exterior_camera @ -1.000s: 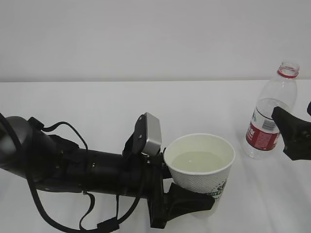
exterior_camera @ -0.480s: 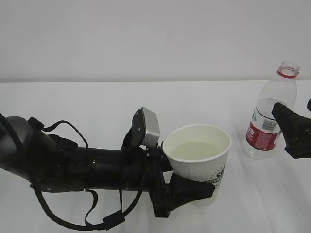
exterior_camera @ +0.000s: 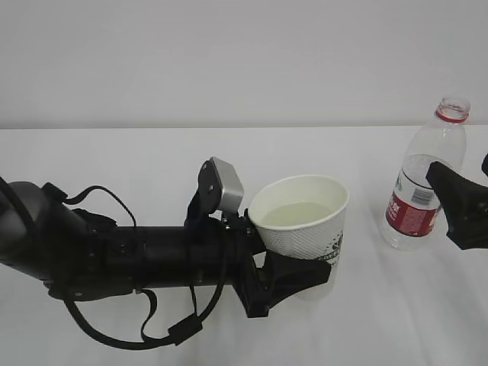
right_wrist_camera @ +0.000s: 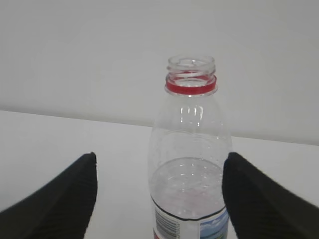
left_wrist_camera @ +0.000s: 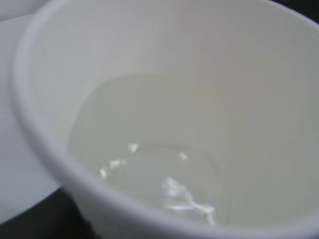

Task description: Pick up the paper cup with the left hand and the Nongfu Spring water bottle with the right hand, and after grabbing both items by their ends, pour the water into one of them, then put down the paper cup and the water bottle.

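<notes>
While the left hand grips it, paper cup near-upright, mouth up.

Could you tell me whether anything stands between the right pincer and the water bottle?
Nothing visible does. The water bottle stands upright and capless between the open jaws of the right pincer, with a clear gap on only one side.

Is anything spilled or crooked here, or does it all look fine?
Nothing looks spilled. The cup leans slightly in the left gripper, but the water sits well below its rim. The bottle stands upright with no cap, the right gripper open around it. The table looks dry.
</notes>
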{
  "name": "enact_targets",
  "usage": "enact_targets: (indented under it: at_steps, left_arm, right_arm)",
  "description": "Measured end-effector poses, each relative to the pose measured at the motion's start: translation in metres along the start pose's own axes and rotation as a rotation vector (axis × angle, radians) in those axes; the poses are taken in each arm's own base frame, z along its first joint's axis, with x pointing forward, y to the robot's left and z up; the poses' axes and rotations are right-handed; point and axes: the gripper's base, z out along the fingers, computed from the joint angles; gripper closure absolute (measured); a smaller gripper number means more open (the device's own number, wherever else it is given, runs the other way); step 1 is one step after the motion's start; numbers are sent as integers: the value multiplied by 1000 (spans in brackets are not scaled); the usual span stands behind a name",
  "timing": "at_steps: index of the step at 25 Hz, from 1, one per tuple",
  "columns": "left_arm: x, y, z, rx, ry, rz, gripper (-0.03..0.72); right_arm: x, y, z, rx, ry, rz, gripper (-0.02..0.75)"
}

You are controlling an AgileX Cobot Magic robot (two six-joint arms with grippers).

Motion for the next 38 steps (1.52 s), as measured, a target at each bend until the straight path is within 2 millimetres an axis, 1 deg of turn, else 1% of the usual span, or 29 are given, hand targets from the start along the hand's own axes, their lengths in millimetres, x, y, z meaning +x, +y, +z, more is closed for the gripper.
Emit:
enact_targets:
  at_steps: [7, 13, 19, 24, 28, 34, 38]
  left_arm:
    - [-2, 14, -9, -45, -13, -9, 185]
    - [-5, 36, -25, -116, -32, -22, 186]
    - [-7, 50, -37, -163, -44, -31, 187]
    - [-6, 54, -42, -171, -41, -27, 187]
    - [-5, 53, -43, -161, -31, -24, 187]
    - [5, 49, -49, -178, -10, -54, 187]
    - [12, 53, -60, -238, -6, -51, 187]
  right_arm:
    - [0, 0, 0, 0, 0, 0, 152]
    - [0, 0, 0, 0, 0, 0, 152]
    - [0, 0, 0, 0, 0, 0, 153]
    - [0, 0, 0, -2, 0, -1, 161]
    - [0, 0, 0, -4, 0, -2, 162]
    - [0, 0, 0, -4, 0, -2, 162]
    - [0, 1, 0, -8, 0, -3, 163]
